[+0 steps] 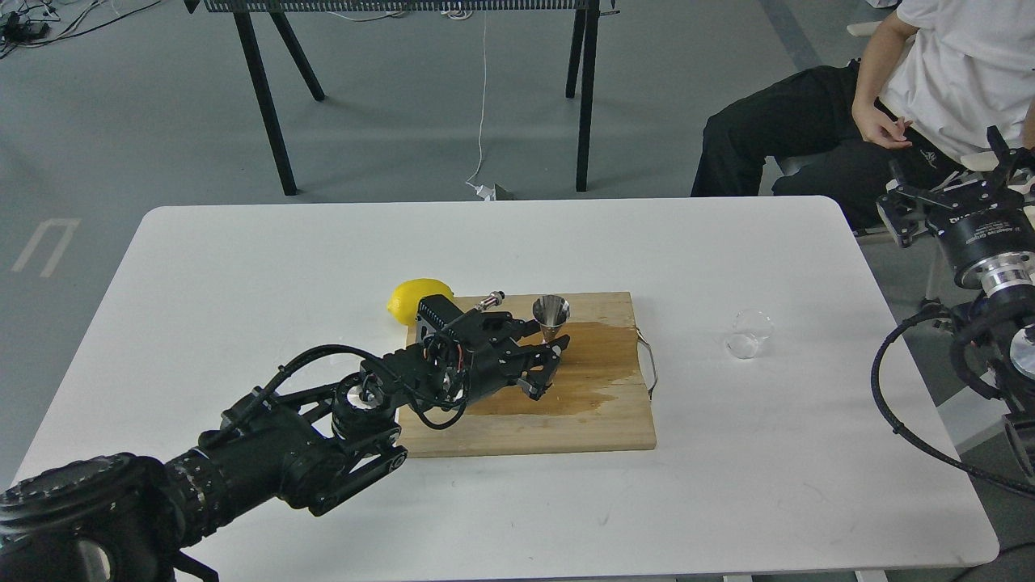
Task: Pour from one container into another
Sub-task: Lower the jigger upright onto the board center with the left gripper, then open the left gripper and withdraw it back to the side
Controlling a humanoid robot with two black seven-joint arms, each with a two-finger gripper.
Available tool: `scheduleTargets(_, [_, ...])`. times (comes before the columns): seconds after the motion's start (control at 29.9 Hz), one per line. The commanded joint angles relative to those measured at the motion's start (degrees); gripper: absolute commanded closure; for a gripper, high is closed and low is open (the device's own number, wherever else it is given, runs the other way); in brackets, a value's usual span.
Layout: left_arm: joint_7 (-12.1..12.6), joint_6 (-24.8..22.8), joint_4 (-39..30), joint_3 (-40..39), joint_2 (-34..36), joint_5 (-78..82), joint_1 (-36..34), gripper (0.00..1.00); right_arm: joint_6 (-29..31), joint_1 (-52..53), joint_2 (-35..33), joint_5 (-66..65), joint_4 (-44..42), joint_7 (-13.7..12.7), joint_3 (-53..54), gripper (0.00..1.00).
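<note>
The steel jigger (pixel 551 317) stands upright on the wooden cutting board (pixel 566 420), near the far edge of the board; its upper cone is open to the top and its lower part is partly hidden behind the left gripper (pixel 548 368). The fingers of the left gripper are spread apart and hold nothing; one fingertip is just beside the foot of the jigger, but I cannot tell if it touches it. The left arm comes in from the lower left corner and lies low over the near left part of the board.

A wet, darker stain (pixel 594 364) covers the middle and the right part of the board, around the jigger and toward the metal handle (pixel 649 364) at the right side of the board. A yellow lemon (pixel 408 297) lies on the white table (pixel 242 267), touching the far left corner of the board, half behind the gripper body.

The small clear glass cup (pixel 749 333) stands on the table to the right of the board, well apart from it; it is upright.

The right gripper (pixel 962 202) is raised at the right edge of the view, beyond the table's edge and far from the cup; its fingers are spread. Behind it a person in a white shirt (pixel 954 65) sits.
</note>
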Motion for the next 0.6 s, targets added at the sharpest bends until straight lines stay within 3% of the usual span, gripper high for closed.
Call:
scheduleTargets(0.0, [-0.3, 1.5, -1.0, 0.3, 0.5, 0.0, 0.3, 0.19, 0.0, -0.1, -0.1, 0.1, 0.0, 0.0, 0.0, 0.00])
scheduleTargets(0.37, [-3.6, 3.6, -1.5, -0.3, 7.4, 0.0, 2.6, 0.13, 0.0, -0.4, -0.2, 0.1, 0.0, 0.0, 0.2, 0.00])
scheduleTargets(0.57, [-2.9, 3.7, -10.4, -1.8, 14.5, 0.0, 4.7, 0.13, 0.0, -0.2, -1.0, 0.0, 0.1, -0.1, -0.5, 0.00])
